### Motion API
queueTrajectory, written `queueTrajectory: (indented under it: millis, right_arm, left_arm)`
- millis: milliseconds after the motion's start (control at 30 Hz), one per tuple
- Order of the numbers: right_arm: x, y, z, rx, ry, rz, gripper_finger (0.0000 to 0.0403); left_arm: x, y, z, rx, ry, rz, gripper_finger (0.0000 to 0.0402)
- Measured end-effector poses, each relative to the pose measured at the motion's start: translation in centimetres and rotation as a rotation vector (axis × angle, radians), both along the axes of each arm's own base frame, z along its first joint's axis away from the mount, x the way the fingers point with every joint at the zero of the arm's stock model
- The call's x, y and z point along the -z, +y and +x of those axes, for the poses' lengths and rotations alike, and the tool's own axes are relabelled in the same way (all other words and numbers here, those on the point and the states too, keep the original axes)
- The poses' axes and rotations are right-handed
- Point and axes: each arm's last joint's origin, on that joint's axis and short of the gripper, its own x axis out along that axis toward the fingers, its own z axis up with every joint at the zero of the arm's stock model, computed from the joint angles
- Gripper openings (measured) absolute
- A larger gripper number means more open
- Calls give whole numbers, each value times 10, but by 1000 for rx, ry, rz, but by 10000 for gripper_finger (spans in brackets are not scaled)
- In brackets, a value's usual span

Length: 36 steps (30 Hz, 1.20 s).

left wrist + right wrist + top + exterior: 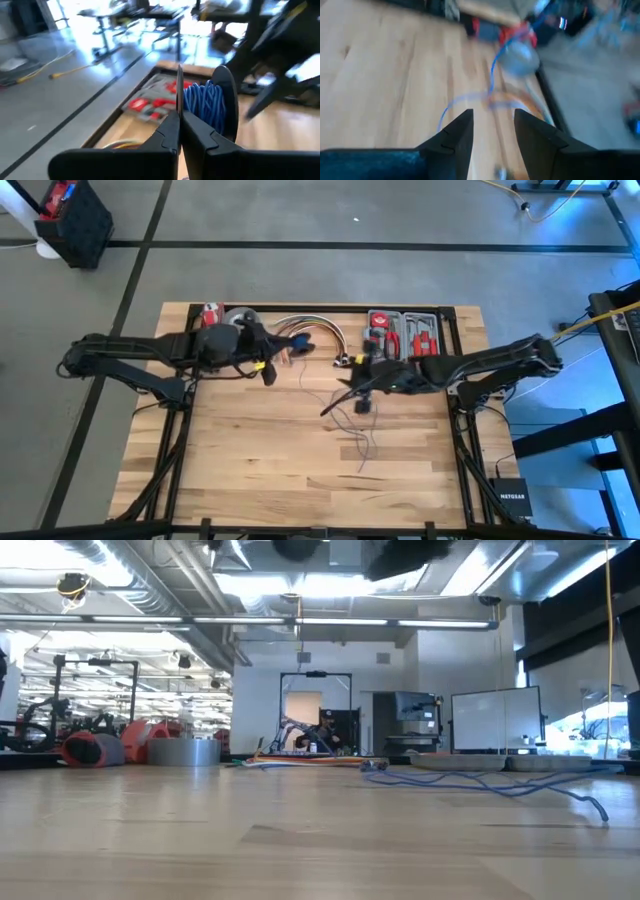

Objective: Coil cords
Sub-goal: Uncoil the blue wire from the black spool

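Looks like an industrial workshop or lab. Exposed ceiling ducts (130,570), concrete floor (300,215), monitors (495,718), wooden workbench (300,450).

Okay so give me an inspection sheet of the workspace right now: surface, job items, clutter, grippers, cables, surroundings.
Surface: wooden table, near half bare.
Job's things: thin blue cord lying loose mid-table; part wound on a spool.
Clutter: open tool case and arched cable bundle at the far edge; tape rolls.
Grippers: left gripper shut on the spool; right gripper open above the cord, holding nothing.
Cables: yellow cable on the floor.
Surroundings: grey floor, dark bin beyond the table.
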Motion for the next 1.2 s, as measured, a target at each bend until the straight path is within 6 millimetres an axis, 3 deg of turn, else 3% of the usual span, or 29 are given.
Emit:
queueTrajectory:
  millis: [200, 433, 900, 1033, 1200]
  right_arm:
    - [12, -19, 30, -45, -220, -59, 147]
    - [8, -29, 43, -332, -360, 63, 147]
    - [23, -33, 62, -241, -403, -5, 146]
    - [22, -32, 62, -275, -413, 2, 124]
    - [20, -31, 62, -283, -434, 3, 68]
  left_arm:
    - [-3, -9, 1, 63, -19, 17, 1]
    - [-3, -16, 2, 110, -13, 38, 1]
    - [-7, -22, 2, 139, -48, 61, 1]
    - [-7, -22, 2, 138, -47, 61, 1]
    - [-7, -22, 2, 139, -45, 61, 1]
